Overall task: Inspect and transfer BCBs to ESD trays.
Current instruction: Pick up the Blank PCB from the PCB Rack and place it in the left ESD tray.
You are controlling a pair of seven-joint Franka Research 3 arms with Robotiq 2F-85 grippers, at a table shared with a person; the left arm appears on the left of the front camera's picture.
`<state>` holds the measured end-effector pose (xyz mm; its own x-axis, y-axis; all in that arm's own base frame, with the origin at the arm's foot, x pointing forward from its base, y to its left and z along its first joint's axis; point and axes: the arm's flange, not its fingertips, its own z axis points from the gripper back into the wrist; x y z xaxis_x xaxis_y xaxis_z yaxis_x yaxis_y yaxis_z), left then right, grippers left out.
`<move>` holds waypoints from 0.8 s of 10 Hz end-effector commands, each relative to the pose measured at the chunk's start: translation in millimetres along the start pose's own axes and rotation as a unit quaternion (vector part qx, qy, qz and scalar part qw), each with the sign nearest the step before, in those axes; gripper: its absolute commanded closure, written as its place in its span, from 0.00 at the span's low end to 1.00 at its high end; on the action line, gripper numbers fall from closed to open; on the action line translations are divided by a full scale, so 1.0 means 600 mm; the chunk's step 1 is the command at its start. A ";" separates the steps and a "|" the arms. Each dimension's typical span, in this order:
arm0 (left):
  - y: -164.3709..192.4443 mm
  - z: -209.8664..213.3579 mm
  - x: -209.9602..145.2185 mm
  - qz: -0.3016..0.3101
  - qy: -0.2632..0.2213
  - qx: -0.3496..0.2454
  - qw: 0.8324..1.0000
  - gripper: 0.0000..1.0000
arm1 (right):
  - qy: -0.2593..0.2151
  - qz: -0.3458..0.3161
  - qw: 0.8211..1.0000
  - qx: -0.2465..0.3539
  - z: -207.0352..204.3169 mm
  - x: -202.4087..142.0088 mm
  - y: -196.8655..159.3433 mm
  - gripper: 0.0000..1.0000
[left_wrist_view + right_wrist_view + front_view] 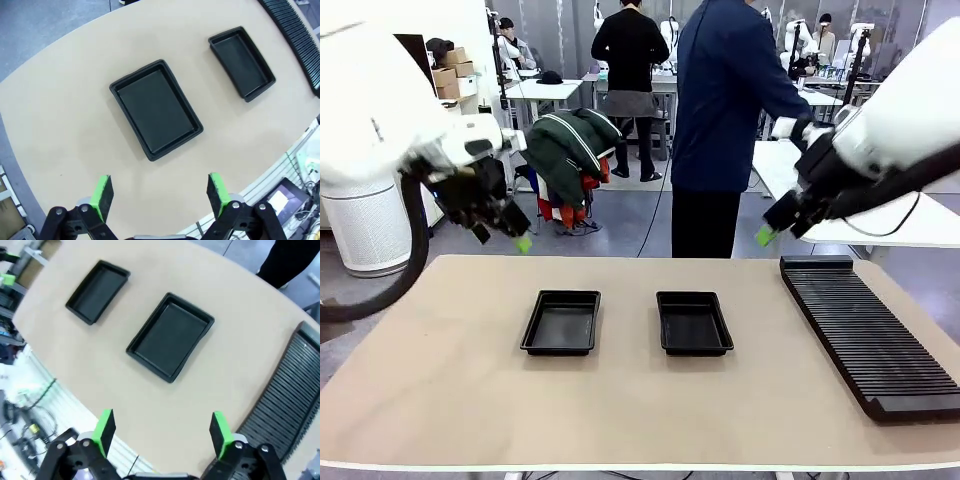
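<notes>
left gripper (160,194) and right gripper (161,431) hang high, jaws apart, holding nothing — left tray (560,322) lies nearer the left one, right tray (694,322) nearer the right, both long axes pointing toward the person (725,120)

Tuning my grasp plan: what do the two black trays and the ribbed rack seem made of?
Left ESD tray and right ESD tray: likely moulded plastic, black, semi-matte; faint sheen on rounded flared rims. Ribbed rack: probably plastic too, matte black, evenly moulded slots.
</notes>
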<state>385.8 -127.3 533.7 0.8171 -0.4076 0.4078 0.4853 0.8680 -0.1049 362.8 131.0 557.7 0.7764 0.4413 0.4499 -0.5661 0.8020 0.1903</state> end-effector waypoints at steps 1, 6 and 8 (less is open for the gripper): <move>0.022 0.035 0.028 0.033 -0.002 -0.032 0.999 0.00 | 0.028 -0.030 0.999 0.026 0.055 0.022 -0.037 0.00; 0.060 0.165 0.054 0.089 -0.043 -0.091 0.991 0.00 | 0.035 -0.133 0.982 0.127 0.206 0.009 -0.144 0.00; 0.081 0.207 0.053 0.123 -0.038 -0.089 0.988 0.00 | 0.023 -0.176 0.974 0.142 0.252 -0.010 -0.188 0.00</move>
<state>397.9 -70.9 649.6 0.8728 -0.1978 0.4461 0.3637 0.8733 -0.3242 374.2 -14.9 659.1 0.9349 0.2109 0.2855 -0.3367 0.7814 0.5254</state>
